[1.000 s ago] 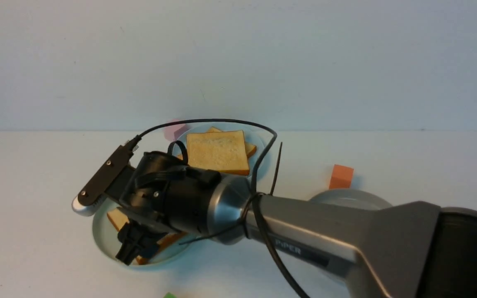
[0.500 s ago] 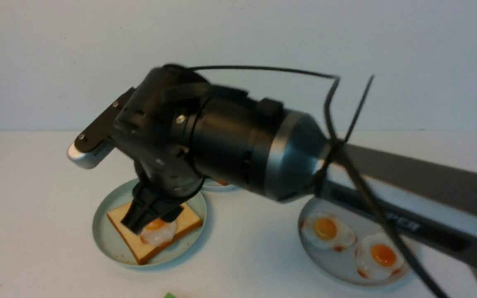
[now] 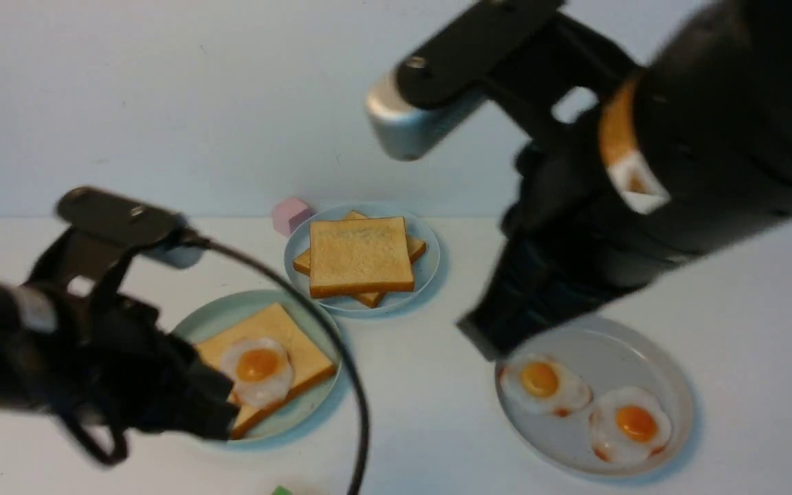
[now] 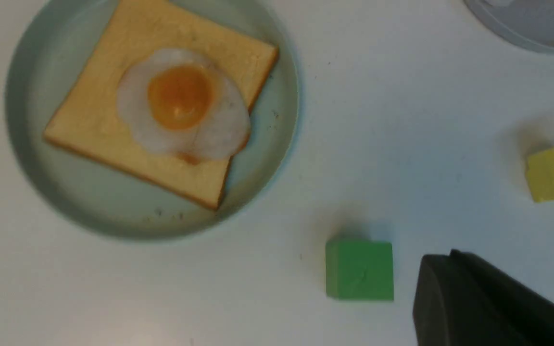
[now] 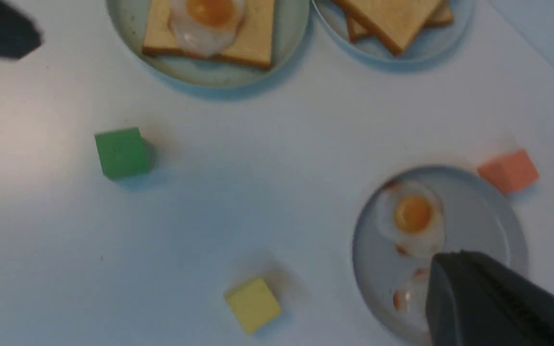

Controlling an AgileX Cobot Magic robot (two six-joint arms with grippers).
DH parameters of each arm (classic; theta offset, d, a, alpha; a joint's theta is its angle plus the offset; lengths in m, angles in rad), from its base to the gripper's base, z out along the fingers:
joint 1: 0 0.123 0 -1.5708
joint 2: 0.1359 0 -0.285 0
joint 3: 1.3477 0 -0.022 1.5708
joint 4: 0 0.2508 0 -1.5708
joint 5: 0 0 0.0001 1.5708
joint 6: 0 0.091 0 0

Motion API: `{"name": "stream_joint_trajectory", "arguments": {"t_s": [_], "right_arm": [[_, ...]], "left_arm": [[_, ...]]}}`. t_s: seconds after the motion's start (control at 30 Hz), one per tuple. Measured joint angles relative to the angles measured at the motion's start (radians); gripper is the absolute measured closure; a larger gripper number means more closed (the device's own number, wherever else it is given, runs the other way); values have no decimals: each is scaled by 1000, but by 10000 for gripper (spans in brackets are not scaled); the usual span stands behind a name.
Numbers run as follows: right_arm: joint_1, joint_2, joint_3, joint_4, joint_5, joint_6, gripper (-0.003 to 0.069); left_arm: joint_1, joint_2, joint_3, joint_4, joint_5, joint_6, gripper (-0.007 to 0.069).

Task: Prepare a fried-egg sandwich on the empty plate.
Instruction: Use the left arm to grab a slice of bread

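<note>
On the white table (image 3: 423, 385), egg-topped toast (image 3: 300, 344) lies near the left pincer (image 3: 214, 412), which is shut.

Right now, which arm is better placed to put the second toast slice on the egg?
Left, probably: the left gripper is raised near the mint-green plate; the right gripper hangs over the grey plate.

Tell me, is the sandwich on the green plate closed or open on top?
Open: the fried egg lies bare on a single toast slice on the mint-green plate; no top slice.
</note>
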Motion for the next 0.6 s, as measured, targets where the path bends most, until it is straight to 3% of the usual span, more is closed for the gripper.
{"name": "stream_joint_trajectory", "arguments": {"t_s": [0.13, 0.33, 0.5, 0.6], "right_arm": [[0, -173, 169, 5, 4, 47, 669], [0, -418, 318, 9, 4, 161, 665], [0, -551, 370, 7, 3, 207, 662], [0, -604, 398, 7, 4, 212, 661]], "left_arm": [[0, 279, -230, -51, 37, 167, 638], [0, 583, -534, -58, 130, 326, 638], [0, 766, -770, -43, 255, 392, 633], [0, 915, -987, 11, 351, 400, 557]]}}
